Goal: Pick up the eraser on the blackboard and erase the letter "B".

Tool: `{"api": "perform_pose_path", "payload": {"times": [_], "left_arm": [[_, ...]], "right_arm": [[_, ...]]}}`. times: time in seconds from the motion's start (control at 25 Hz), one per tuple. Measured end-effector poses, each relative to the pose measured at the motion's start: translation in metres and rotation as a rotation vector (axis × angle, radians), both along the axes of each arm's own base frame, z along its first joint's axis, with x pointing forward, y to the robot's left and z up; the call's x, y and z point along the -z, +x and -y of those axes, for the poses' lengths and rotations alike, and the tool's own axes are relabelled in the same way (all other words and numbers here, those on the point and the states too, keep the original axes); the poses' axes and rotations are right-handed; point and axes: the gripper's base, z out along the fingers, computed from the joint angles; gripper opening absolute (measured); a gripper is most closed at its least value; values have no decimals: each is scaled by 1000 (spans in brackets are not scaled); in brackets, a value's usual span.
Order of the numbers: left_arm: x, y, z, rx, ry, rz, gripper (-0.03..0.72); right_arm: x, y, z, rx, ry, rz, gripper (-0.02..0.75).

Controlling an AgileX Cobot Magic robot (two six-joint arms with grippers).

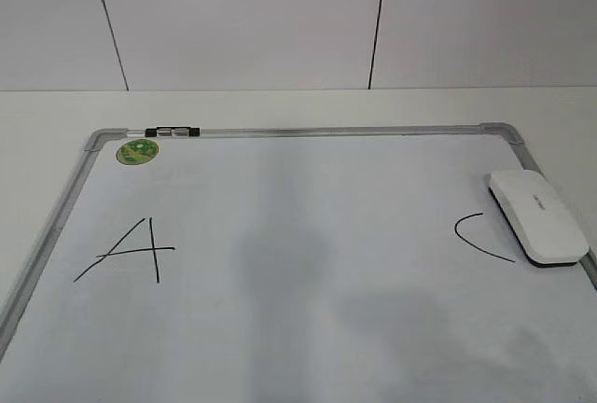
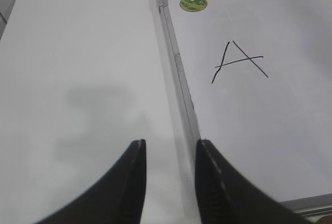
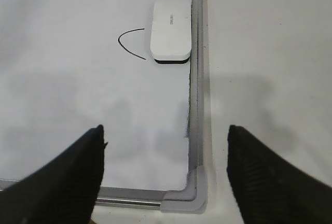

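The blackboard (image 1: 308,235) is a white board with a silver frame lying flat on the table. The white eraser (image 1: 538,216) lies on it at the right edge, right of a drawn "C" (image 1: 480,235). An "A" (image 1: 131,251) is at the left. No letter "B" shows; the board's middle is blank. Neither gripper shows in the exterior view. My left gripper (image 2: 170,149) is partly shut and empty over the board's left frame (image 2: 179,73). My right gripper (image 3: 166,136) is wide open and empty above the board's near right corner (image 3: 194,190), well short of the eraser (image 3: 170,31).
A round green sticker (image 1: 137,151) and a black clip (image 1: 173,131) sit at the board's far left corner. The white table (image 2: 78,79) runs left of the board and also right of it (image 3: 270,53). A white panelled wall (image 1: 242,20) stands behind.
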Motion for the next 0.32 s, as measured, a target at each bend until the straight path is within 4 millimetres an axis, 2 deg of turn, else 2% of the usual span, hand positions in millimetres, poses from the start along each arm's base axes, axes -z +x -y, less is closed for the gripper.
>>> {"api": "perform_pose_path", "payload": {"times": [0.32], "left_arm": [[0,0,0,0,0,0,241]], "right_arm": [[0,0,0,0,0,2,587]]}}
